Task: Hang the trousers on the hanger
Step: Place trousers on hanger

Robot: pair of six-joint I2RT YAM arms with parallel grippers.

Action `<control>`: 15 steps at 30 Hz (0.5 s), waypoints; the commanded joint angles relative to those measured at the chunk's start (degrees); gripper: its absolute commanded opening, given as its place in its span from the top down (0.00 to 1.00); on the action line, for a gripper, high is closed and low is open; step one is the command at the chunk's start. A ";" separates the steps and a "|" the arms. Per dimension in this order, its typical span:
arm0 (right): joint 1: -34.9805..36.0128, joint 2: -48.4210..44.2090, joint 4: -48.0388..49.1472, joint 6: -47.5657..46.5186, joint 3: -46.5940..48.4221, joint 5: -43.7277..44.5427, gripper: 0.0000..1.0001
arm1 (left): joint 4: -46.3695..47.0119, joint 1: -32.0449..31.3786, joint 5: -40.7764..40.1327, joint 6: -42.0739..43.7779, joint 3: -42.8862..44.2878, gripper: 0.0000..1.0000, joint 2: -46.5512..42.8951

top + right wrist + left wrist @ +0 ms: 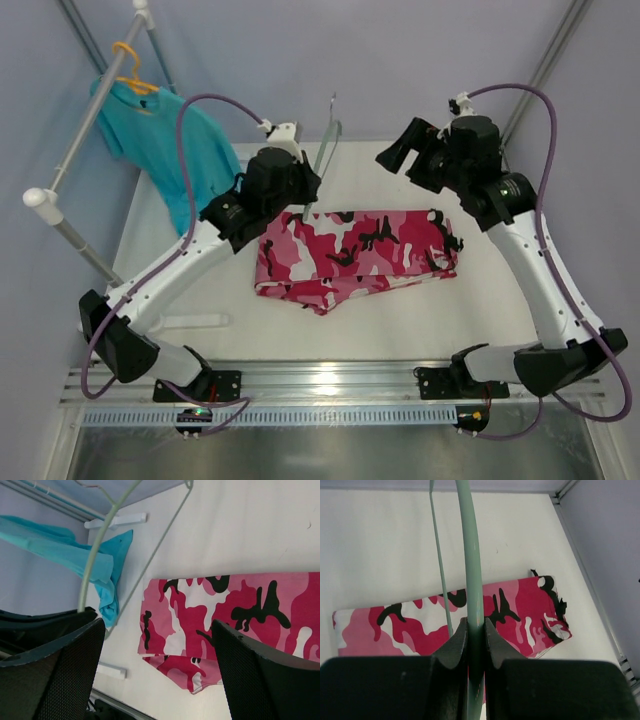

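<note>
The pink camouflage trousers point(355, 255) lie folded flat mid-table. My left gripper point(303, 200) sits at their far left edge, shut on the lower rod of the pale green hanger point(326, 150), which stands up and away from the table. In the left wrist view the rod point(472, 570) runs straight up from between the closed jaws of the left gripper point(475, 625), with the trousers point(520, 610) below. My right gripper point(395, 155) hovers open above the trousers' far right side. Between the right gripper's point(157, 624) wide jaws I see the trousers point(240, 605) and the hanger point(100, 545).
A teal shirt point(160, 140) hangs from an orange hanger point(130, 65) on the white tube rack point(90, 120) at the far left. The rack's foot point(200, 320) lies on the table's left side. A metal rail point(320, 385) runs along the near edge.
</note>
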 commanded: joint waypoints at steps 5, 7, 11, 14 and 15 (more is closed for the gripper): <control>7.15 10.42 0.59 7.15 7.84 10.82 0.11 | 18.12 -8.63 -11.15 3.92 -7.76 1.00 1.58; 7.86 12.80 -0.19 7.67 9.77 12.93 0.12 | 19.01 -9.86 -12.11 3.92 -9.09 1.00 1.76; 8.48 18.60 -3.36 8.64 12.59 14.26 0.17 | 21.90 -10.57 -12.21 3.57 -12.78 1.00 1.32; 9.44 20.90 -2.31 8.91 12.07 13.73 0.21 | 22.17 -10.66 -10.72 3.13 -14.19 1.00 1.85; 9.88 22.12 -2.39 8.99 12.33 13.91 0.22 | 23.91 -10.66 -10.54 3.13 -14.63 1.00 2.02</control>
